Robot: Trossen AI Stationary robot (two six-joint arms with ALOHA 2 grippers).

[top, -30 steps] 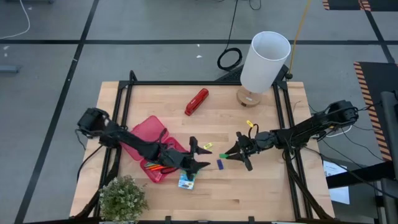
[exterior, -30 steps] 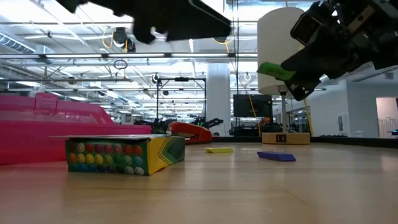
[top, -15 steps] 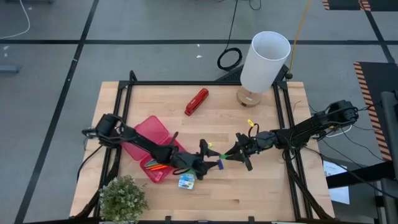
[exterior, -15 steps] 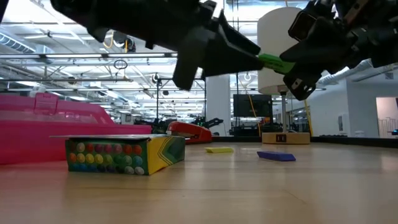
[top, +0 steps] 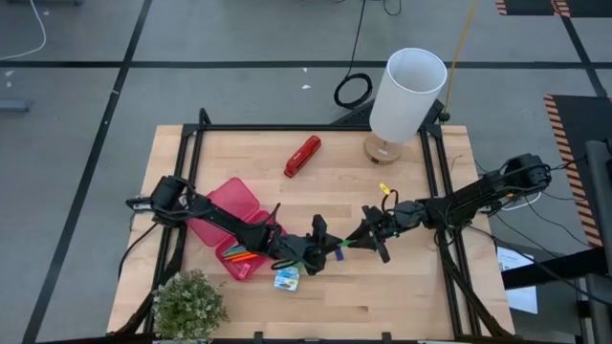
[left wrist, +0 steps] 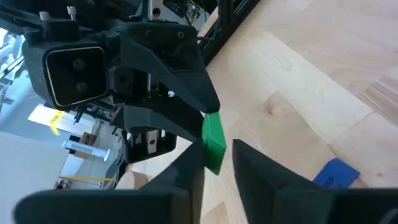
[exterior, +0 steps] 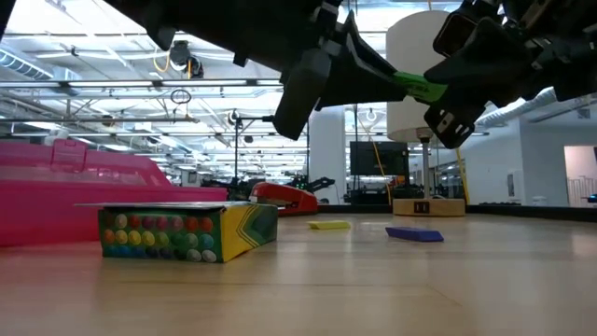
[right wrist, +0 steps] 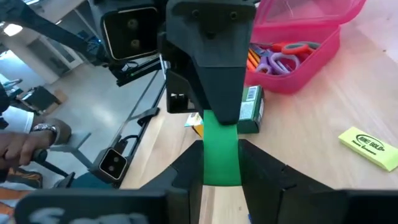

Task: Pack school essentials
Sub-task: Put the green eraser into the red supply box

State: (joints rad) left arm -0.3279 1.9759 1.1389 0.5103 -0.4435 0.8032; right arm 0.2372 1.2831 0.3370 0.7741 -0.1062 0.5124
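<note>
A green eraser point(right wrist: 221, 152) hangs above the table's middle, pinched at one end by the right gripper point(top: 361, 236) and at the other by the left gripper point(top: 328, 250), the two meeting nose to nose; both pairs of jaws press on it. Below lie a blue eraser point(exterior: 414, 234), a yellow eraser point(right wrist: 368, 147) and the crayon box point(exterior: 189, 231), all on the bare wooden table point(top: 402, 296); the pink case point(top: 220, 205) sits open just behind the left arm, with scissors point(right wrist: 285, 56) and orange pens inside. A red stapler point(top: 302, 156), a white lamp point(top: 405, 96) and a potted plant point(top: 187, 307) stand farther off. Beyond is a wide hall with ceiling trusses; a person's hand point(right wrist: 22, 144) shows at its edge; the case's other contents are hidden.
</note>
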